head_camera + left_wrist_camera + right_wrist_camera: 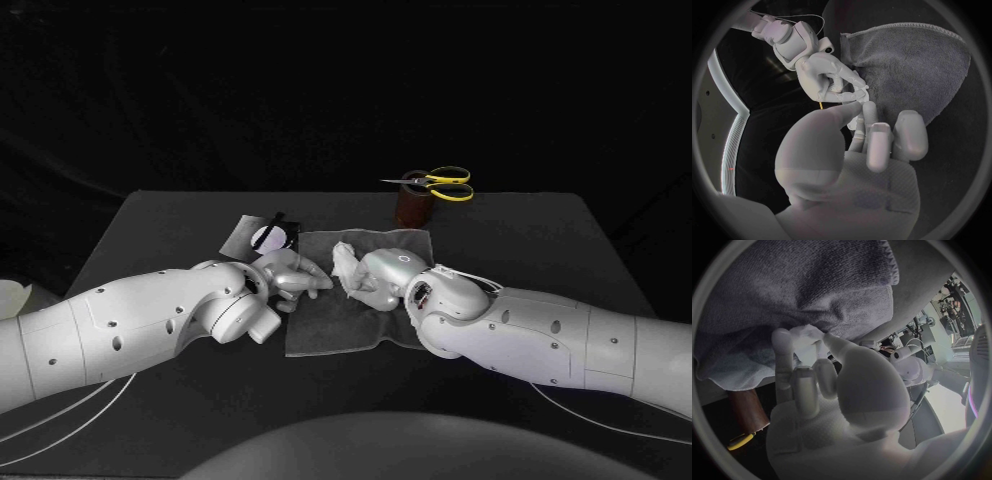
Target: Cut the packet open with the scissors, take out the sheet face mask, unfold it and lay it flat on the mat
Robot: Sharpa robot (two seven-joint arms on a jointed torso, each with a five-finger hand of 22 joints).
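Note:
The grey mat (353, 300) lies at the table's middle, and both hands meet above it. My right hand (378, 275) pinches the folded white sheet face mask (343, 258) between thumb and fingers; in the right wrist view the mask (807, 337) shows as a crumpled wad at the fingertips, over the mat (804, 285). My left hand (293, 275) has its fingertips partly open near the mask's other side, close against the right hand (826, 75). The cut packet (264, 235) lies behind the left hand at the mat's far left corner. The yellow-handled scissors (440, 183) rest on a brown holder (415, 207).
The brown holder with the scissors stands just beyond the mat's far right corner. The mat's near half (339, 335) is mostly clear, with only the right wrist over its right edge. Dark table (562, 250) stretches to either side.

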